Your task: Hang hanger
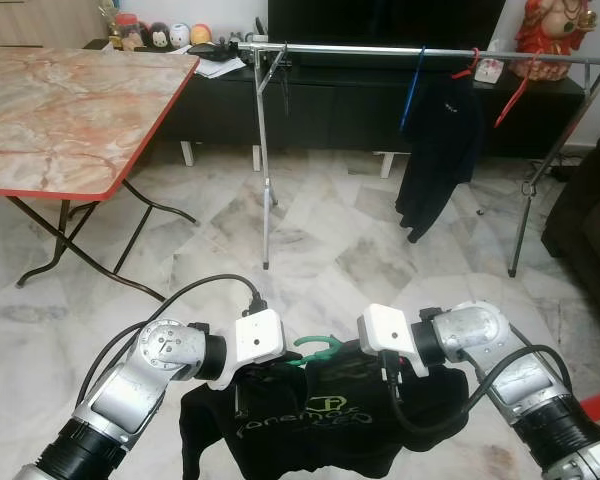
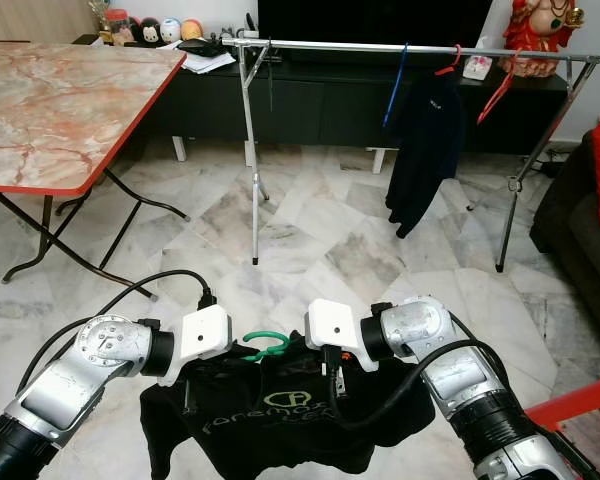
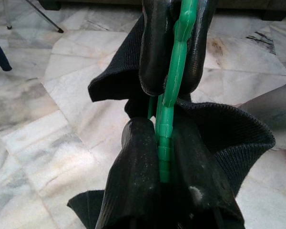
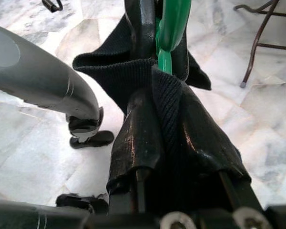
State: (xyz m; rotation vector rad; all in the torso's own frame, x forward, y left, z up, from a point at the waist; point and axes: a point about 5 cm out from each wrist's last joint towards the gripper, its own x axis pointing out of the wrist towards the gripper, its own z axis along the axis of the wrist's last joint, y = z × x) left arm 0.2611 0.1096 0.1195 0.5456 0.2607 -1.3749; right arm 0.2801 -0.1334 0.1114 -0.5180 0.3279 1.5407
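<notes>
Low in front of the robot, above the marble floor (image 1: pixel 310 250), both arms meet at a green hanger (image 1: pixel 315 347) carrying a black T-shirt (image 1: pixel 315 425) with a printed logo. The left gripper (image 3: pixel 169 119) is clenched on the hanger: in the left wrist view its two black fingers (image 3: pixel 133 186) press against the green plastic from both sides, with the shirt's ribbed collar bunched around them. The right gripper (image 4: pixel 164 90) is likewise clamped on the hanger and the collar fabric (the cloth folds over one finger in the right wrist view). The hanger's hook stands up between the two white wrist housings, and the shirt drapes below them.

Ahead, well apart from the grippers, stands a metal clothes rail (image 1: pixel 380 50) on slanted legs. A dark garment (image 1: pixel 435 150) already hangs from it, beside a blue hanger (image 1: pixel 412 85) and a red hanger (image 1: pixel 513 95). To the left is a folding table (image 1: pixel 60 110) with a red-edged marble-pattern top.
</notes>
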